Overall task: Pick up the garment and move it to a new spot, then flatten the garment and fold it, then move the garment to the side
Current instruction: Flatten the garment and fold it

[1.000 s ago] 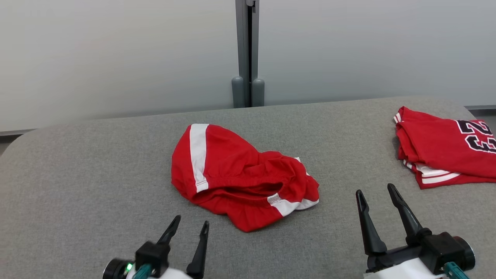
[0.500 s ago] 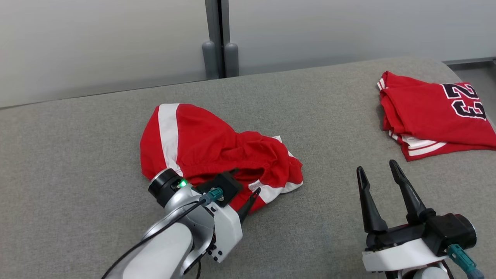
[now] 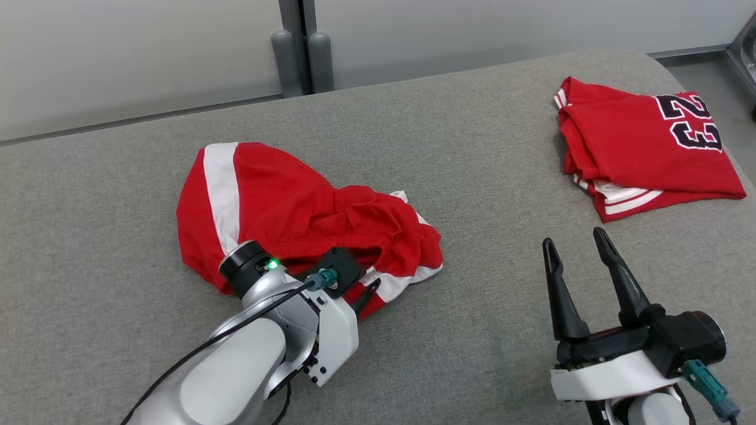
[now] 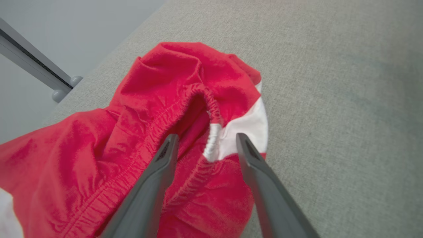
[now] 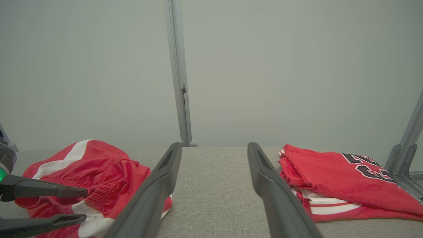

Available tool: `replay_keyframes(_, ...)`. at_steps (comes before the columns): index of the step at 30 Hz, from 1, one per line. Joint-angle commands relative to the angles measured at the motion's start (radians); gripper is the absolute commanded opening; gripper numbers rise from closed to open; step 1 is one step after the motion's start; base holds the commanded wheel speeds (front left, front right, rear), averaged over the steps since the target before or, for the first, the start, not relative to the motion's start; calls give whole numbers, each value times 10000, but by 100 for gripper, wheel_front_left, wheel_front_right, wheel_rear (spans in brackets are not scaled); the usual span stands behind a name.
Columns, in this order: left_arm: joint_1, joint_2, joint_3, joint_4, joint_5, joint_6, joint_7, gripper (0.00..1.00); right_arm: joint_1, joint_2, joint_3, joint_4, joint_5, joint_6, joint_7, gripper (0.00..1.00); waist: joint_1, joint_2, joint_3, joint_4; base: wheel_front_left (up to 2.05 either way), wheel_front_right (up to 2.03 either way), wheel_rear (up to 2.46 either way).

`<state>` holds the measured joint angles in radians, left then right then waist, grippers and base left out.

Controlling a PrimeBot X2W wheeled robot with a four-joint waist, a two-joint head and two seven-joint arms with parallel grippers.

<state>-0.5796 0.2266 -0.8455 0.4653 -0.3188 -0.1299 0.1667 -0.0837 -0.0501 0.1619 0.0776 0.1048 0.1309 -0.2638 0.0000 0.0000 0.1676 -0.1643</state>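
The garment is a crumpled pair of red shorts [image 3: 283, 200] with white side stripes, lying mid-table. Its elastic waistband gapes toward me [image 4: 185, 86]. My left gripper [image 3: 360, 289] is tilted down over the near edge of the shorts. It is open, and its fingertips [image 4: 206, 136] straddle the waistband where red meets the white stripe. From the right wrist the same shorts [image 5: 96, 168] and the left gripper [image 5: 86, 204] appear at the left. My right gripper [image 3: 573, 237] hovers open over bare table to the right, holding nothing [image 5: 215, 144].
A folded red jersey [image 3: 638, 147] with a dark number lies at the far right of the grey fabric table [image 3: 502, 177], also ahead-right of the right wrist [image 5: 333, 175]. A grey post [image 3: 298, 47] stands against the wall behind. A metal frame [image 5: 408, 145] rises past the table's right end.
The left arm has reached forward from the lower left, turned downward, and brought its open fingers over the waistband. The head camera has shifted, sliding the whole scene left. The right gripper stays open.
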Motion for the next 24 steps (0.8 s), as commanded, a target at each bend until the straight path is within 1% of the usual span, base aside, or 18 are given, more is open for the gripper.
replay_keyframes(1,-189,60,-119,56,-136,-6,-36,2,-119,-13,-31,-24,53,-4,-4,100,0,0,-1,-35,0,0,0)
replay_keyframes(2,-210,78,-203,105,-222,-6,-20,0,-124,-12,-34,-16,49,-4,-4,100,0,0,0,-57,0,0,0)
replay_keyframes(8,-347,222,-681,279,-804,-6,95,0,-127,-12,4,31,66,-4,-4,100,0,0,-71,-193,0,0,0)
replay_keyframes(13,-688,337,-902,-18,-1220,-7,-320,0,-88,-14,3,40,101,-4,-4,100,0,0,-273,-314,0,0,0)
replay_keyframes(14,-906,359,-1076,-310,-1629,-7,-502,0,-26,-13,-7,68,149,-4,-4,100,0,0,-424,-356,0,0,0)
replay_keyframes(17,-1624,544,-1454,-896,-2191,-7,-656,0,105,-12,-26,133,175,-4,-4,100,0,0,-713,-361,0,0,0)
replay_keyframes(20,-2584,854,-1860,-1456,-2597,-7,-744,0,201,-12,-43,187,155,-4,-4,100,0,0,-1075,-373,0,0,0)
replay_keyframes(24,-3910,1181,-2074,-1957,-3046,-7,-764,0,224,-12,-28,189,159,-4,-4,100,0,0,-1406,-412,0,0,0)
